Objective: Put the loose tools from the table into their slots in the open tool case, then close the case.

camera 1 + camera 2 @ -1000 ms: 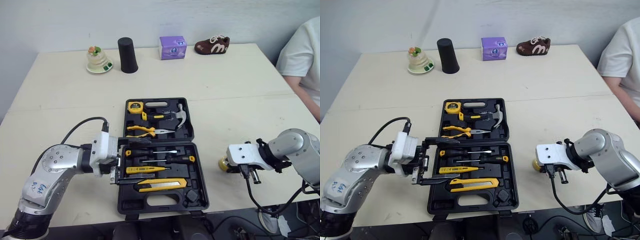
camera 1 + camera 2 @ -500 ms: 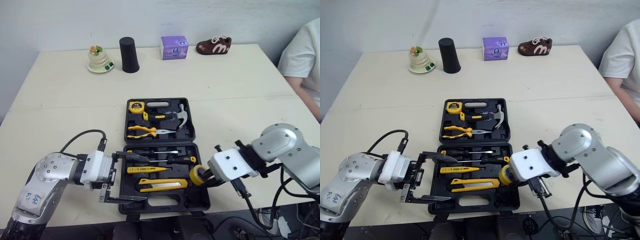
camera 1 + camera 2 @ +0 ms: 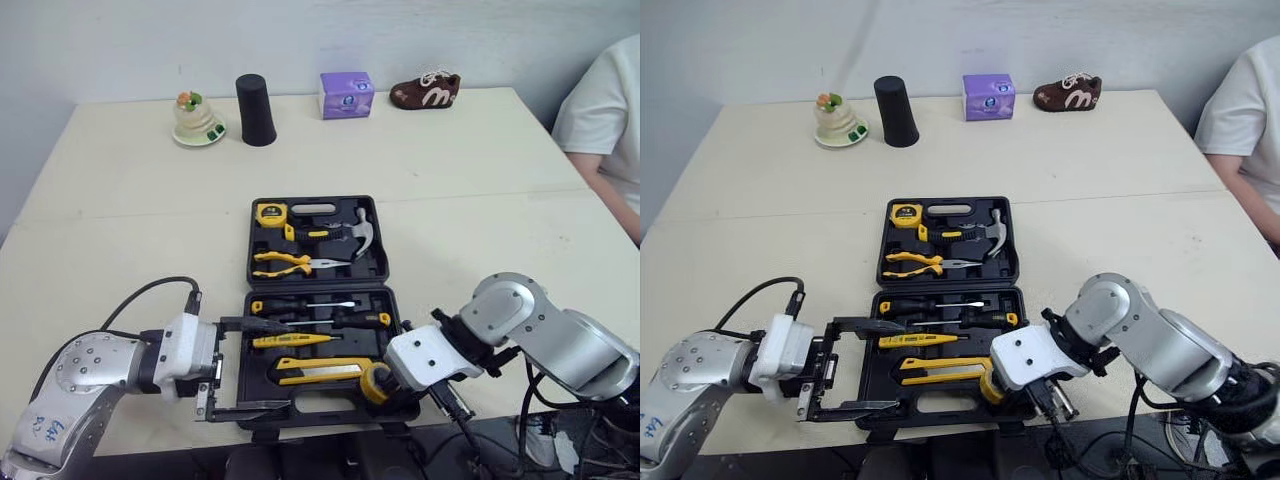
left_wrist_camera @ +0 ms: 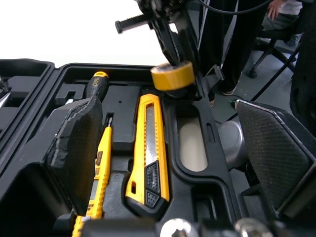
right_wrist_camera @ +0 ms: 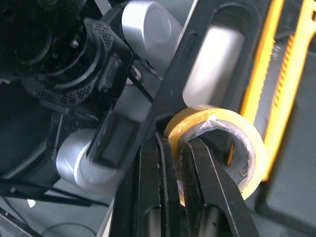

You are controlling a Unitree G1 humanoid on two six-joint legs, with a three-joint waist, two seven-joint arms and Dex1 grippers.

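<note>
The tape (image 3: 377, 382), a yellow roll, sits at the near right corner of the open case (image 3: 384, 262), just right of the knife (image 3: 320, 368); whether it touches the tray there cannot be told. The right gripper (image 5: 180, 148) pinches the roll's wall, one finger through the hole and the other outside it. That arm comes in from the right of the case, elbow bent, wrist turned toward the near corner. The left gripper (image 3: 280, 365) is spread wide at the case's near left side, one finger over the screwdrivers (image 3: 305, 306) and the other along the near edge, with the forearm lying low to the left of the case. The far half of the case holds pliers (image 3: 290, 263), a hammer (image 3: 347, 228) and a tape measure (image 3: 270, 212). The case lies on a pale table (image 3: 480, 180). Well beyond the case, along the table's far edge, stand a black cup (image 3: 256, 110), a purple box (image 3: 346, 95), a brown shoe (image 3: 424, 90) and a small ornament (image 3: 197, 118), with a plain wall behind. A person (image 3: 610, 110) in white sits to the far right of the case.
</note>
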